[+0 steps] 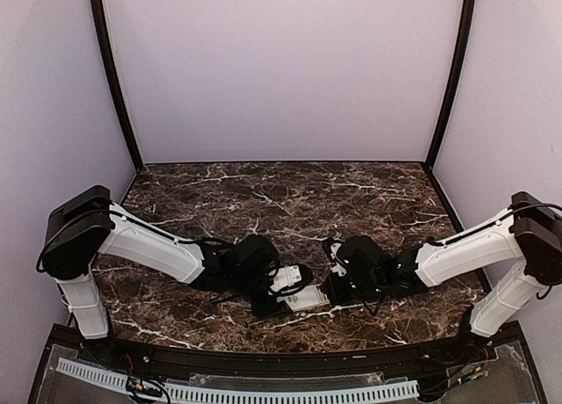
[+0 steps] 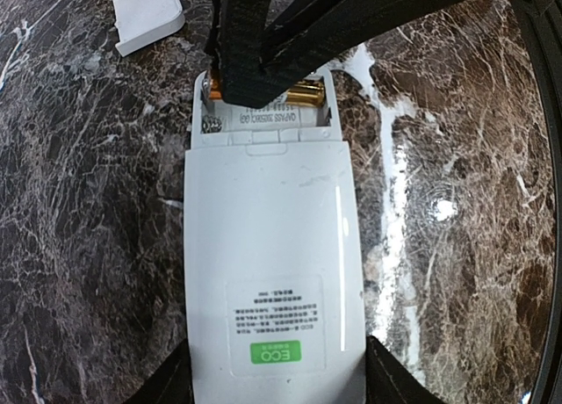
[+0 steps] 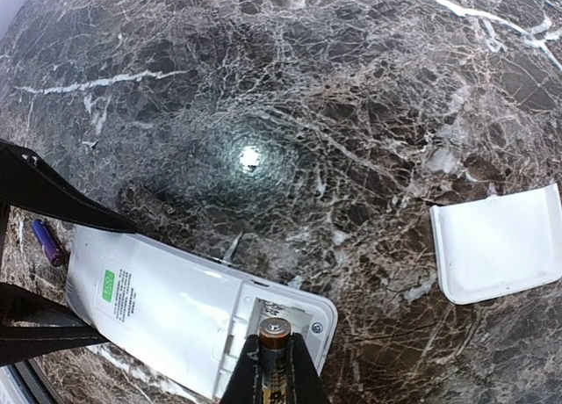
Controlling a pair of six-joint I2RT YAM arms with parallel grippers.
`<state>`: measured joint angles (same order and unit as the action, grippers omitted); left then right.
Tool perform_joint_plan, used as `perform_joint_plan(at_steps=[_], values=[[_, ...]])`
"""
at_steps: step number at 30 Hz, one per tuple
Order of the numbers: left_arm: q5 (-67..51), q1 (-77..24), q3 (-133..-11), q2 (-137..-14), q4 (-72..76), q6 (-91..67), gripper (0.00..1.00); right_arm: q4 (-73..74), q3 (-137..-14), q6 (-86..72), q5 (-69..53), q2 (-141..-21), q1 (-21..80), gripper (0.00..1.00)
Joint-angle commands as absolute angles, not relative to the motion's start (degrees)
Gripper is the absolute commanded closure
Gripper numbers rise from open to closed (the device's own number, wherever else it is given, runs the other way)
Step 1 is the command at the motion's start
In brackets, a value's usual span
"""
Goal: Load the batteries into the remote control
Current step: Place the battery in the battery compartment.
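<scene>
The white remote control (image 2: 272, 246) lies back-up on the marble table, with a green ECO sticker and its battery compartment (image 2: 268, 101) open. My left gripper (image 2: 277, 379) is shut on the remote's sides. My right gripper (image 3: 274, 373) is shut on a gold battery (image 3: 274, 332) and holds it at the open compartment (image 3: 299, 303). In the left wrist view gold battery casing (image 2: 307, 92) shows in the compartment under the right fingers (image 2: 255, 44). In the top view both grippers (image 1: 285, 285) (image 1: 334, 290) meet at the remote (image 1: 307, 299).
The plain white cover piece (image 3: 500, 246) lies on the table beyond the remote's open end; it also shows in the left wrist view (image 2: 145, 13). A small purple battery-like cylinder (image 3: 46, 240) lies by the left gripper's fingers (image 3: 44, 198).
</scene>
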<state>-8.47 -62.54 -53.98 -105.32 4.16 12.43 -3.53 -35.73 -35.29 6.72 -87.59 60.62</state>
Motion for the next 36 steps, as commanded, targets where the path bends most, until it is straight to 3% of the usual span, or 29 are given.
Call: perform_joint_plan(at_steps=[1,28,36], values=[[-7.1,-63.0,-53.7,-107.1,0.3,12.5,0.67,7.9,-36.3,-35.6,8.3,-90.8,61.4,1.0],[-6.1,-63.0,-53.6,-106.6,-1.0,13.5,0.67,28.2,-45.5,-40.2,18.8,-95.3,63.5,0.9],[-6.3,-63.0,-53.8,-106.5,-1.2,13.6,0.67,29.6,-46.2,-40.2,18.6,-96.4,63.8,0.81]])
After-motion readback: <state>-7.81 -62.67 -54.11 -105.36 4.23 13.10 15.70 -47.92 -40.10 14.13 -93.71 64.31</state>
